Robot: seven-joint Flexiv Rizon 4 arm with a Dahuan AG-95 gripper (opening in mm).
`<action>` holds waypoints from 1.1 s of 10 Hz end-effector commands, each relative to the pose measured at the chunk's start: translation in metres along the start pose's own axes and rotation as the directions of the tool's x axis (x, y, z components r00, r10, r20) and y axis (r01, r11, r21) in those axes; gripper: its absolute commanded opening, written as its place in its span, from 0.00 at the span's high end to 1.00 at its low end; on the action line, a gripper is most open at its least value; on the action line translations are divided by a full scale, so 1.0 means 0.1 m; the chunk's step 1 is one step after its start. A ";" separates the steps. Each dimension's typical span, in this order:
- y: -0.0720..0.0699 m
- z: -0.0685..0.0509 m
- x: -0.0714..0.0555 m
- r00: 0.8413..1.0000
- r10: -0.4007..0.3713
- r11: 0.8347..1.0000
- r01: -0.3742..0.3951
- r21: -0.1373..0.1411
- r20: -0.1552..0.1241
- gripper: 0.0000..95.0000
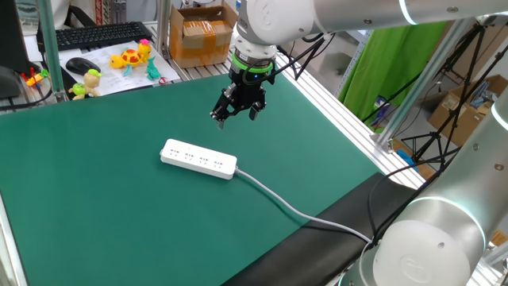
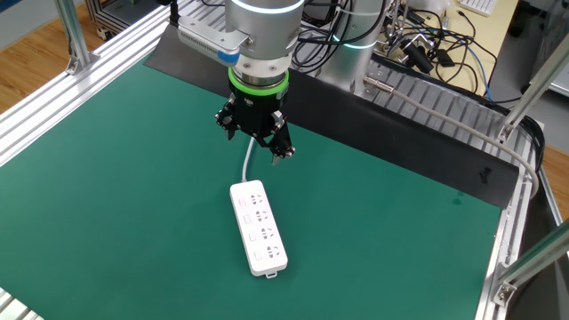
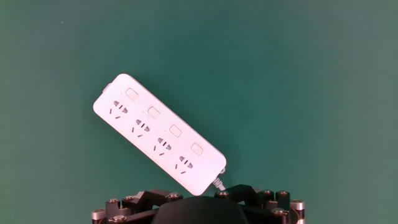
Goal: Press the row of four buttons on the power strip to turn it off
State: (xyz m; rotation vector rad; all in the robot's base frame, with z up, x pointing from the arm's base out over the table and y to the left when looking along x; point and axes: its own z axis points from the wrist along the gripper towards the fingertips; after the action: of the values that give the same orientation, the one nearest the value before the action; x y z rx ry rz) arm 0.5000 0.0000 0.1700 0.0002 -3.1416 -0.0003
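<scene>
Power strip (image 1: 198, 159) is seen lying flat on the green mat (image 1: 95, 199), left of centre in one fixed view, with its four buttons (image 3: 163, 122) set in a row along one long edge. Further right, its grey-white cable (image 1: 294, 208) is trailed toward the near right edge of the mat. The gripper (image 1: 237, 110) is held above the mat, just beyond the strip's far side, touching nothing; its fingers are spread wide, released and empty.

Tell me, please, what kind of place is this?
Probably a robotics lab workbench. A robot arm's gripper hangs above a green mat framed by aluminium rails, with tangled cables and cardboard boxes around.
</scene>
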 end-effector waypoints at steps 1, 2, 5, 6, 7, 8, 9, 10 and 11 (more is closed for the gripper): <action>0.00 0.00 0.00 1.000 0.000 1.000 0.000 0.000 0.000 0.00; 0.01 0.02 0.04 0.972 0.207 0.978 -0.206 -0.016 0.109 1.00; 0.05 0.18 0.16 0.979 0.171 0.985 -0.171 -0.008 0.109 1.00; 0.05 0.19 0.13 0.982 0.152 0.988 -0.153 -0.002 0.109 1.00; 0.05 0.18 0.09 0.986 0.127 0.992 -0.128 0.000 0.109 1.00; 0.04 0.16 0.06 0.990 0.089 0.996 -0.090 0.004 0.114 1.00; 0.04 0.17 0.06 0.991 0.042 0.999 -0.044 0.014 0.127 1.00; 0.04 0.17 0.06 0.990 0.026 0.999 -0.029 0.019 0.135 1.00; 0.05 0.18 0.06 0.985 0.015 0.999 -0.020 0.026 0.171 1.00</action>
State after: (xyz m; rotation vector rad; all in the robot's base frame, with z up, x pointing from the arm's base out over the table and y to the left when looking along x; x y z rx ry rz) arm 0.4951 0.0053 0.1509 -0.2080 -3.3067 0.0315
